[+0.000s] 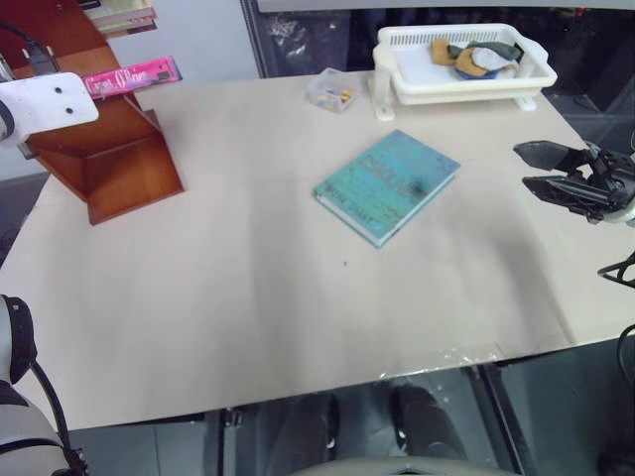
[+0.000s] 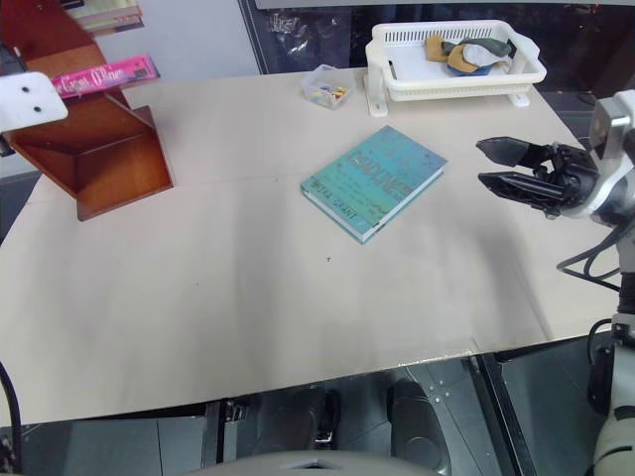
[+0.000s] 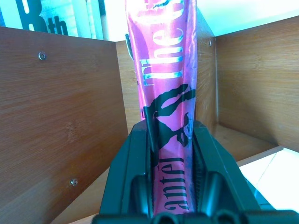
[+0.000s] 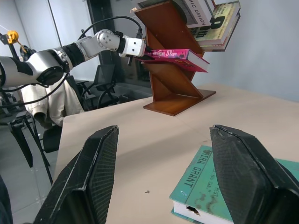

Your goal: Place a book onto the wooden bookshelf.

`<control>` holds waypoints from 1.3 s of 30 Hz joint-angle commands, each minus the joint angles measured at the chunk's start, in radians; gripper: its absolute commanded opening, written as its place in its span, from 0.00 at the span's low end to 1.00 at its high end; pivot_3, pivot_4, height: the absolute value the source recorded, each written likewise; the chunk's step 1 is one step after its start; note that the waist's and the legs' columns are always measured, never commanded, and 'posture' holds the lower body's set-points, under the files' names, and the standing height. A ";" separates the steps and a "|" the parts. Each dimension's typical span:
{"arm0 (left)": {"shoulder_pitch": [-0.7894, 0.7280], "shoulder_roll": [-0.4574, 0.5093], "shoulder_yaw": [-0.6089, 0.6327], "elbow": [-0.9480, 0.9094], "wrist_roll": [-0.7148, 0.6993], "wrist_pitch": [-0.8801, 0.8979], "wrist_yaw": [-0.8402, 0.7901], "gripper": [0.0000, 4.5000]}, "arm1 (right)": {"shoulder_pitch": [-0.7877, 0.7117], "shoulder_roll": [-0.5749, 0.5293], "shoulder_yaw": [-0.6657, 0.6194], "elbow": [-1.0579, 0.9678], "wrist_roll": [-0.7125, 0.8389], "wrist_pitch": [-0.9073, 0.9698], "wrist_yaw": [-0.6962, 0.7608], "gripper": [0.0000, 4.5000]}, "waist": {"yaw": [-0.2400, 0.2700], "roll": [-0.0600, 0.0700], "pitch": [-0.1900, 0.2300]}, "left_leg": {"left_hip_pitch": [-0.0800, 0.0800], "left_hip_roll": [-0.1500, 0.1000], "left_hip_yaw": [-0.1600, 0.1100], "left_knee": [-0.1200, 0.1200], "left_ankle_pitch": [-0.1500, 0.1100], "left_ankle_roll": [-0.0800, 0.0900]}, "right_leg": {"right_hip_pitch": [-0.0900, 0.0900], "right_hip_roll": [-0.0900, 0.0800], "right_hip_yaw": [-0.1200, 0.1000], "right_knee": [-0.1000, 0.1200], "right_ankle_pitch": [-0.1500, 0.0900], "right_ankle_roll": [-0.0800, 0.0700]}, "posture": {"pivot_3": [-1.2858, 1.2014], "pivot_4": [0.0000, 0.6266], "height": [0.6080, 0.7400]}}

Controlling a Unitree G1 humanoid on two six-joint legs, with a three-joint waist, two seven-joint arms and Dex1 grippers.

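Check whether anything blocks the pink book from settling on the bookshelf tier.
Nothing visible blocks it. The left gripper is shut on the pink book, which already reaches in over a tier of the wooden bookshelf. The pale books sit on a higher tier, out of its way.

Left fingers [image 3: 140, 186] clamped shut; right fingers [image 4: 93, 172] spread apart

Bright pink rectangular paperback book [image 1: 132, 76]: cover lettered in pale and black print. Reddish-brown wooden bookshelf [image 1: 111, 149]: plain grain. Teal-blue hardback book [image 1: 387, 184]: darker mottling, pale page edges. White slotted plastic basket [image 1: 466, 74]: tan and grey items. Beige tabletop [image 1: 248, 288]: unpatterned.
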 commanded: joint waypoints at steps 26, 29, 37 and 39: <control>-0.009 0.027 0.009 0.036 0.008 0.048 -0.004 0.98 | -0.031 -0.017 -0.022 0.003 -0.005 -0.034 0.055 0.71 | 0.007 -0.001 0.000 | -0.001 0.000 0.000 0.000 0.000 0.000 | 0.000 0.000 -0.001 0.000 0.000 0.000 | 0.52 0.24 1.00; -0.008 0.029 0.010 0.035 0.009 0.051 -0.003 0.98 | -0.030 -0.019 -0.023 0.005 -0.005 -0.035 0.056 0.71 | 0.006 -0.001 0.000 | -0.001 0.000 0.000 0.000 0.000 0.000 | 0.000 0.000 -0.001 0.000 0.000 0.000 | 0.52 0.24 1.00; -0.007 0.031 0.012 0.035 0.007 0.061 -0.004 0.98 | -0.035 -0.021 -0.023 0.010 -0.006 -0.035 0.060 0.71 | 0.006 -0.001 0.000 | -0.001 0.000 0.000 0.000 0.000 0.000 | 0.000 0.000 -0.001 0.000 0.000 0.000 | 0.52 0.24 1.00; -0.009 0.031 0.012 0.036 0.009 0.063 -0.001 0.98 | -0.037 -0.021 -0.023 0.013 -0.007 -0.037 0.061 0.71 | 0.006 -0.001 0.000 | -0.001 0.000 0.000 0.000 0.000 0.000 | 0.000 0.000 -0.001 0.000 0.000 0.000 | 0.52 0.24 1.00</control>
